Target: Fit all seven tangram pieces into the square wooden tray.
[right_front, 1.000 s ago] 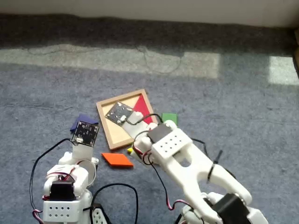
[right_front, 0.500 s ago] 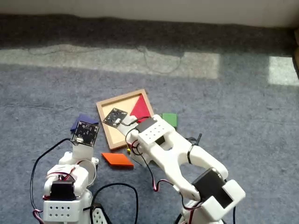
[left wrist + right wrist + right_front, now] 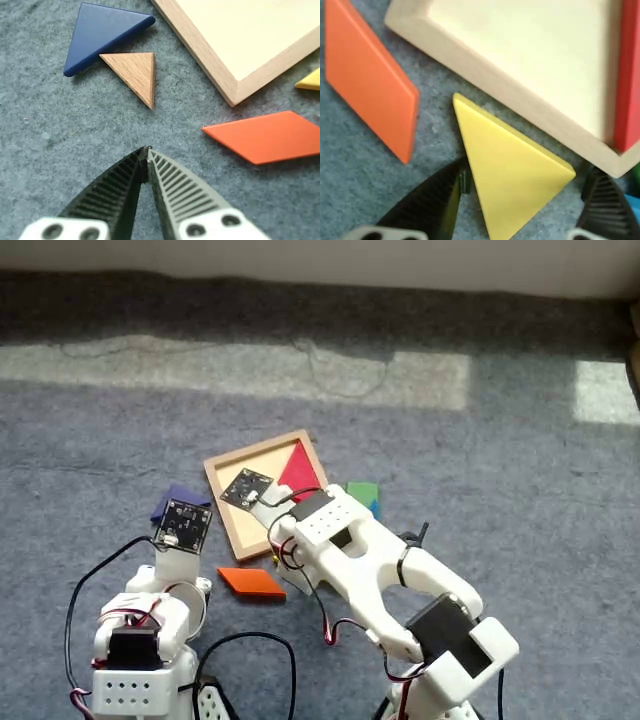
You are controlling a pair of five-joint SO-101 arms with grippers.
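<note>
Straddling the yellow triangle (image 3: pixel 505 160), my right claw (image 3: pixel 527 180) sits released; I judge the piece light, stiff, slick: pinch opposite edges.

Tray (image 3: pixel 195 47) was pale bare wood, matt. Small triangle (image 3: pixel 132 72) was grained wood. Blue triangle (image 3: pixel 100 32) and orange parallelogram (image 3: pixel 265 135) looked smooth, matt. Carpet (image 3: pixel 50 140) was rough pile. Left gripper (image 3: pixel 147 152) was ribbed black plastic.
</note>
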